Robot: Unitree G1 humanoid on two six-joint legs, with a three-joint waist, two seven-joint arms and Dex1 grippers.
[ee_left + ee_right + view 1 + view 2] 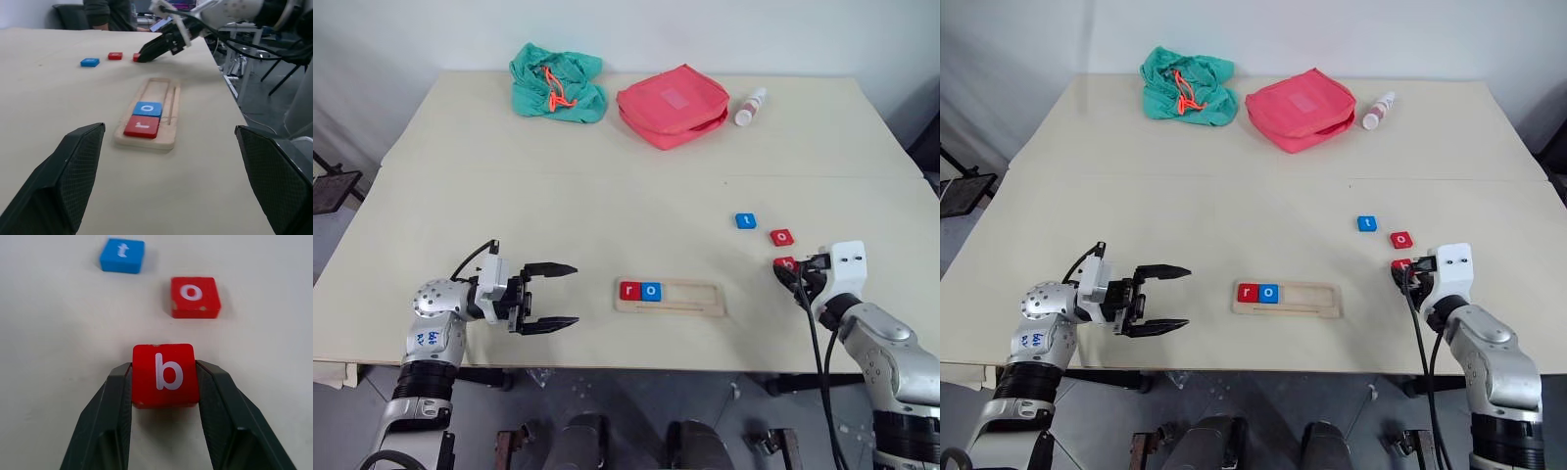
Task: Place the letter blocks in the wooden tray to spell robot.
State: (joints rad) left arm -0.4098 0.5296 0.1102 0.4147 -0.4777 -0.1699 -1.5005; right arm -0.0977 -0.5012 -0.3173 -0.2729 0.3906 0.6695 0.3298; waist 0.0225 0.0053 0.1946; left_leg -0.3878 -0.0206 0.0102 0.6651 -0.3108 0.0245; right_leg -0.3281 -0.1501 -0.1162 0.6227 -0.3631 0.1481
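The wooden tray (pixel 690 297) lies near the table's front edge. A red r block (pixel 628 290) and a blue o block (pixel 651 291) fill its left end. To the right, a blue t block (pixel 746 221) and a red o block (pixel 782 237) lie loose on the table. Just in front of them sits the red b block (pixel 164 374), still on the table. My right gripper (pixel 164 367) is shut on it, one finger against each side. My left gripper (pixel 574 294) hovers open and empty left of the tray, pointing toward it.
At the table's far side lie a teal cloth bag (pixel 558 83), a red pouch (pixel 672 105) and a small white bottle (pixel 750 106). In the left wrist view a person (pixel 105 12) sits beyond the table. The front edge runs close in front of the tray.
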